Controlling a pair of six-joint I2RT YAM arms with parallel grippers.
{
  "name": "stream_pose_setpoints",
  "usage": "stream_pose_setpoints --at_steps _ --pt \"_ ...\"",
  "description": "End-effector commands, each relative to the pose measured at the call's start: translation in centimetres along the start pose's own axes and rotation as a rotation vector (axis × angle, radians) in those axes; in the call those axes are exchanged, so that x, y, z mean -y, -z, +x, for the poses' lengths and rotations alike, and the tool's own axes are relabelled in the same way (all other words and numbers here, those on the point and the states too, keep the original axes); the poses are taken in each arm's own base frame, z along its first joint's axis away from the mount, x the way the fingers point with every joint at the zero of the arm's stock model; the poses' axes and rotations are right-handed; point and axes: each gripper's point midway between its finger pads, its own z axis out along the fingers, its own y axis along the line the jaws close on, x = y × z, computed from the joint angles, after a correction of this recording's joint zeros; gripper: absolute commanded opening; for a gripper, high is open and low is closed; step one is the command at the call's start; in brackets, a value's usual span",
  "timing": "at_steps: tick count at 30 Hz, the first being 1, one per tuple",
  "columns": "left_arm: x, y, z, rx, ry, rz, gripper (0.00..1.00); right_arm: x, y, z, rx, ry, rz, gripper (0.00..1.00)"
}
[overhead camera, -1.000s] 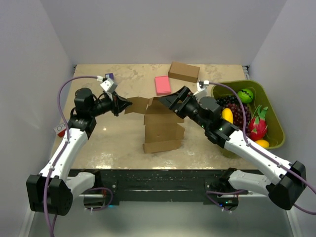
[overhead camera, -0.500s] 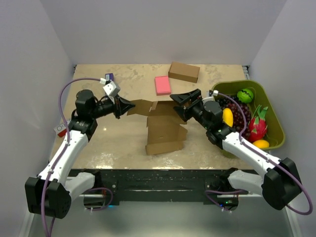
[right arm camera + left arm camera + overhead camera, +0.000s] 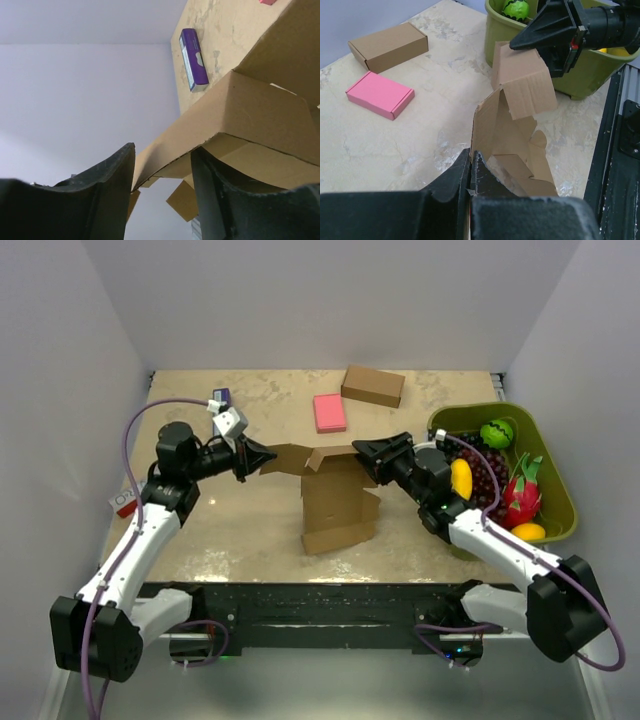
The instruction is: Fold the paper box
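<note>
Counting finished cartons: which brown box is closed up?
The brown box at the far edge, fully closed; the paper box mid-table has loose, open flaps.

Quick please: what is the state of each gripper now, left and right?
Left gripper: shut on the paper box, pinching its edge.
Right gripper: open, straddling a flap of the box.

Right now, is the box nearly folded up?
Not yet, about halfway. Some panels of the paper box already stand up. The left gripper pinches one flap and the right gripper straddles another. The flaps are open, so closing them is left.
</note>
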Motion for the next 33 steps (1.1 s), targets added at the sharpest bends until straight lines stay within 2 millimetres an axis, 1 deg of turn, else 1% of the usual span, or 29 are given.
stream_pose_setpoints --at_steps 1,3,7,8,9,10,12,13,15,16,17,18,19,20,21,22,24,25,26,28,29,30,31,32,33 --pt "-1.1 -0.6 0.6 -0.010 0.000 -0.038 0.00 0.4 0.4 -0.8 0.046 0.029 -0.007 0.42" --pt "-1.6 -0.9 1.3 -0.028 0.027 -0.051 0.00 0.9 0.6 -1.3 0.073 0.030 0.004 0.38" --pt "-1.5 -1.6 2.1 -0.048 0.053 -0.036 0.00 3.0 0.3 -1.6 0.101 0.045 0.047 0.24" --pt "-1.5 -1.6 2.3 -0.052 0.056 -0.036 0.00 3.9 -0.1 -1.6 0.103 0.045 0.069 0.23" --pt "-1.4 -1.8 2.5 -0.058 0.061 -0.030 0.00 4.0 -0.2 -1.7 0.107 0.041 0.063 0.22" --pt "-1.5 -1.9 2.7 -0.064 0.066 -0.038 0.00 4.7 -0.3 -1.6 0.105 0.039 0.075 0.14" --pt "-1.8 -2.1 3.2 -0.078 0.080 -0.052 0.00 6.0 -0.9 -1.5 0.106 0.022 0.101 0.07" --pt "-2.3 -2.2 3.5 -0.089 0.087 -0.079 0.14 6.9 -1.0 -1.4 0.106 0.016 0.117 0.01" --pt "-2.9 -2.3 4.2 -0.117 0.105 -0.111 0.36 8.1 -1.4 -1.6 0.119 0.003 0.135 0.00" --pt "-3.6 -2.2 4.5 -0.134 0.113 -0.154 0.57 8.9 -1.3 -1.6 0.125 0.004 0.151 0.00" --pt "-3.8 -2.2 4.6 -0.142 0.110 -0.170 0.63 9.2 -1.4 -1.6 0.132 0.004 0.157 0.00" --pt "-4.2 -2.1 4.3 -0.138 0.101 -0.193 0.70 9.6 -1.4 -1.9 0.150 0.011 0.169 0.00" --pt "-5.3 -1.7 4.0 -0.133 0.087 -0.271 0.72 10.2 -1.4 -2.1 0.162 0.013 0.184 0.00" --pt "-5.6 -1.5 3.8 -0.130 0.070 -0.308 0.73 10.5 -1.3 -2.0 0.163 0.016 0.193 0.00" --pt "-5.6 -0.9 2.6 -0.099 0.039 -0.344 0.74 10.7 -1.3 -2.1 0.169 0.018 0.197 0.00" --pt "-5.9 -0.4 2.7 -0.088 0.030 -0.387 0.73 11.0 -1.2 -2.2 0.179 0.018 0.201 0.00" --pt "-4.2 -0.5 2.1 -0.042 0.055 -0.365 0.73 11.1 -1.1 -2.2 0.185 0.020 0.204 0.00" --pt "-3.5 -0.7 2.2 -0.030 0.086 -0.357 0.72 11.1 -1.1 -2.4 0.197 0.022 0.207 0.00" --pt "-1.7 -1.5 2.4 -0.016 0.169 -0.320 0.72 11.0 -1.0 -2.5 0.207 0.020 0.206 0.00" --pt "0.4 -2.2 3.9 0.008 0.227 -0.288 0.69 11.0 -0.8 -2.3 0.214 0.020 0.205 0.00" --pt "2.9 -3.2 4.6 0.006 0.273 -0.234 0.67 10.7 -0.7 -2.6 0.237 0.018 0.202 0.00" --pt "3.8 -3.6 6.1 0.002 0.295 -0.224 0.65 10.8 -0.6 -2.4 0.235 0.022 0.206 0.00" --pt "4.4 -3.9 7.0 -0.005 0.314 -0.234 0.64 10.7 -0.6 -2.4 0.239 0.023 0.203 0.00" --pt "6.6 -4.7 7.9 -0.024 0.343 -0.185 0.63 10.6 -0.5 -2.4 0.242 0.023 0.203 0.00" --pt "7.4 -5.3 9.3 -0.041 0.356 -0.171 0.62 10.6 -0.5 -2.4 0.241 0.024 0.206 0.00"
